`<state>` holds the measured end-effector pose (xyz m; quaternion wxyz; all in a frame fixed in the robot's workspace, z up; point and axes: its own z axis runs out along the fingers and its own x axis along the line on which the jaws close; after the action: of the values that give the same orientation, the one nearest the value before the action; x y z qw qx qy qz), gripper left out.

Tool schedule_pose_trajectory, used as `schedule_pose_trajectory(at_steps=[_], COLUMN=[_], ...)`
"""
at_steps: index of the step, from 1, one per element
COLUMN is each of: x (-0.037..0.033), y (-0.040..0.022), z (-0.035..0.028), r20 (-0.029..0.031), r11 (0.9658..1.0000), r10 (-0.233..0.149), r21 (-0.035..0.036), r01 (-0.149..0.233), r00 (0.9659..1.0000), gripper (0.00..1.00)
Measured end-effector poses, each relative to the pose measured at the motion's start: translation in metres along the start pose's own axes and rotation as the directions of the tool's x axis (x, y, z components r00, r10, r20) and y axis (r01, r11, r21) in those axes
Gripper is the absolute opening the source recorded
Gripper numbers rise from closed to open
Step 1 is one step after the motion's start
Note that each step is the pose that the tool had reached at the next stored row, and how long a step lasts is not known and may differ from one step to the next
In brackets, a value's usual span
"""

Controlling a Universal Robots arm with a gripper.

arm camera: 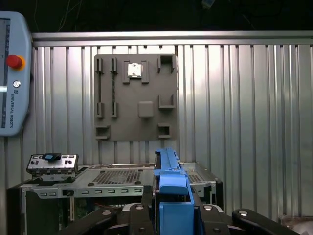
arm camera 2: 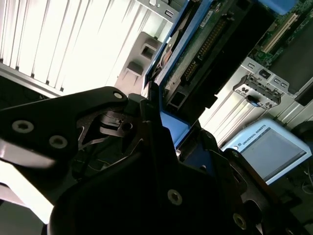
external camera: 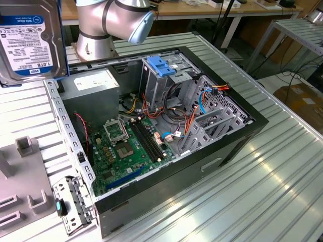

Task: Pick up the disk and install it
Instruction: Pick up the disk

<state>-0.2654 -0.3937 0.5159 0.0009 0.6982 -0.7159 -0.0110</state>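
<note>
Exterior view showed the disk (external camera: pixel 30 40) held aloft, well apart from the open computer case (external camera: pixel 227 146) on the desk (external camera: pixel 272 191); second wrist view had the hand (arm camera 2: pixel 178 132) clamped on its blue rail (arm camera 2: pixel 168 122); first wrist view confirmed that grip, pickup judged done, seating in the drive cage (external camera: pixel 166 85) outstanding.

Pincer: black pincer (arm camera: pixel 172 209) clamped on the disk (arm camera: pixel 168 167), jaws pressed to either side.
Disk: seen edge-on, its blue side rail facing the camera.
Computer case: open computer case (arm camera: pixel 112 178) just behind the disk, perforated metal panel showing.
Bracket: small metal bracket (arm camera: pixel 52 164) with a blue latch at the case's corner.
Surface: ribbed metal surface (arm camera: pixel 244 122) stretching beyond the case.
Fixture plate: grey fixture plate (arm camera: pixel 134 98), slotted, flat on the surface.
Pendant: grey teach pendant (arm camera: pixel 12 78), red button (arm camera: pixel 14 61), beside the plate.
</note>
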Motion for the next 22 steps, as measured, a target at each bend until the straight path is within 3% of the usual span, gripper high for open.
schedule_pose_trajectory(at_steps=[13,16,22], x=[-0.0008,-0.0003,0.0091], y=[-0.0328,-0.0362,-0.0381], z=[-0.0001,0.0002,0.0009], r20=[0.0,0.0001,0.0], r11=[1.0,1.0,1.0], r10=[0.0,0.0,0.0], r21=[0.0,0.0001,-0.0001], r01=[0.0,0.0,0.0], r00=[1.0,1.0,1.0], gripper=[0.37,0.37,0.37])
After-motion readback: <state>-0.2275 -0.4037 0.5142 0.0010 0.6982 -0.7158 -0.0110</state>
